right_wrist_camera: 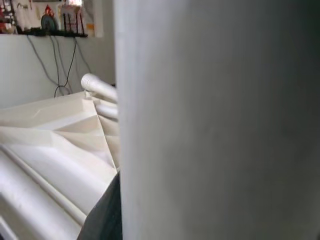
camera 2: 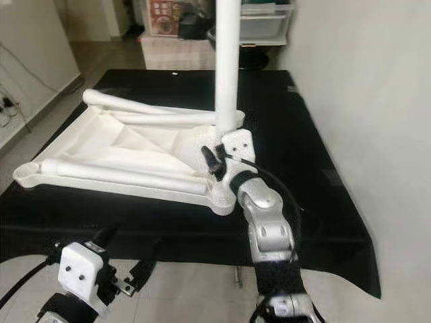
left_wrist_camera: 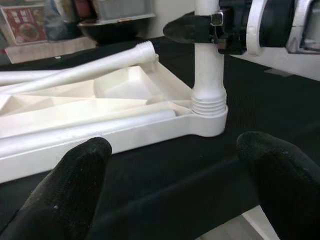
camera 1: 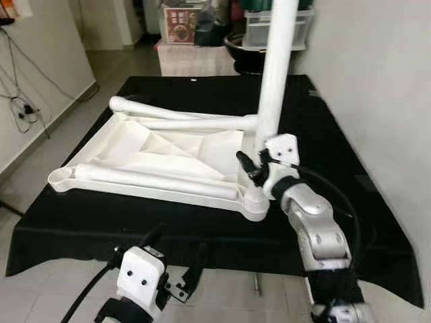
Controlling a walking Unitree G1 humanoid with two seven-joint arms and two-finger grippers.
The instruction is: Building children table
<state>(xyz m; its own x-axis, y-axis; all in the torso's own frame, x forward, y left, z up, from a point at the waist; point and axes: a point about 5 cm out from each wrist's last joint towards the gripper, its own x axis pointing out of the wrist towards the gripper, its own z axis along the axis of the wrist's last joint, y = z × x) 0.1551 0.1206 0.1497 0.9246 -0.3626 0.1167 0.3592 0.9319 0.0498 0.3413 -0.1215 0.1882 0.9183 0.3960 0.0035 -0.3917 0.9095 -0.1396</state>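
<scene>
A white plastic table top (camera 1: 168, 151) lies upside down on a black cloth (camera 1: 202, 229). Three loose white legs rest across it, one along its near edge (camera 1: 155, 178). Another leg (camera 1: 276, 67) stands upright in the near right corner socket (left_wrist_camera: 209, 107), with a few threads showing above the socket. My right gripper (camera 1: 256, 161) is shut on this upright leg just above the socket, and the leg's white shaft (right_wrist_camera: 215, 120) is close in the right wrist view. My left gripper (camera 1: 176, 247) hangs open and low at the cloth's front edge, pointing at the socket, with nothing between its fingers (left_wrist_camera: 65, 195).
A pale wall (camera 1: 377, 101) runs close along the right side of the cloth. Boxes, a storage bin and a dark bowl (camera 1: 242, 47) stand behind the far edge. Cables (camera 1: 20, 101) hang on the left wall above tiled floor.
</scene>
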